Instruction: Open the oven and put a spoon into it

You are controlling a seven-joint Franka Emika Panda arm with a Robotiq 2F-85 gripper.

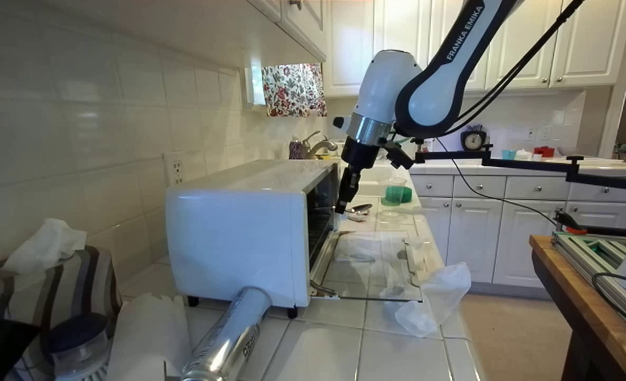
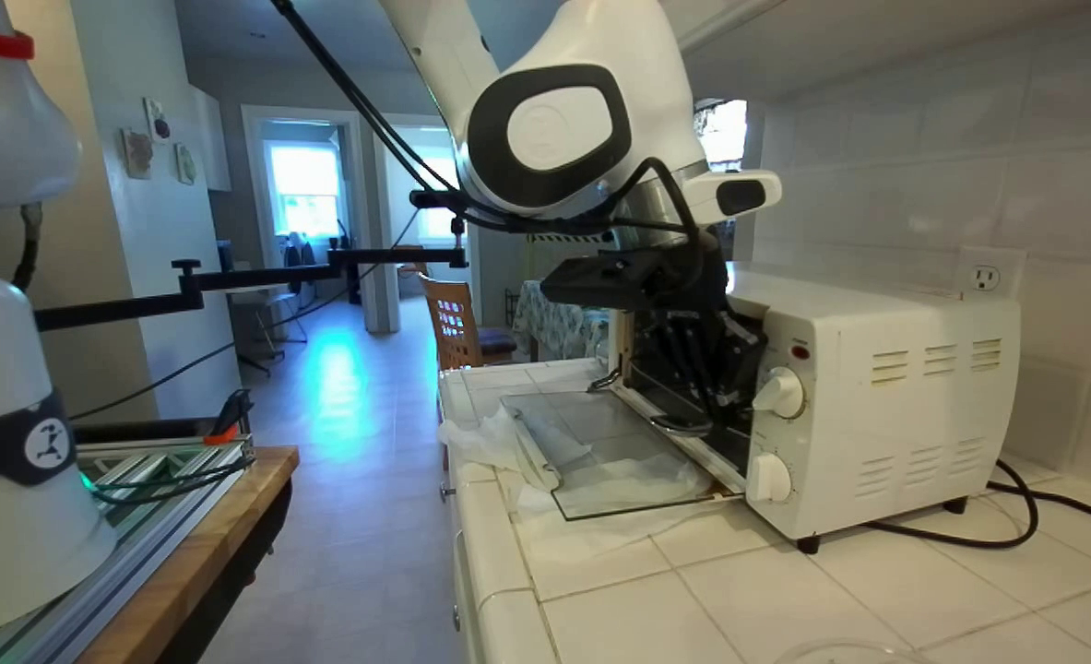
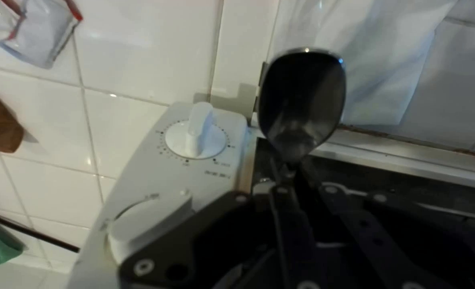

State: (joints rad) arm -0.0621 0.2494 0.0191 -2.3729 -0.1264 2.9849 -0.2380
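Ext. views share oven [image 1: 236, 233] from opp. ends; wrist cam close, downward.

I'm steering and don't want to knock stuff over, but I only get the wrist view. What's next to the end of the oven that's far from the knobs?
Observer: A shiny silver cylinder, in an exterior view; I can't tell whether it touches the oven.
Operator: Uh-oh! And is the claw with my spoon up over the oven's top?
Observer: No, in both exterior views the claw's tips are lower than the oven's top.
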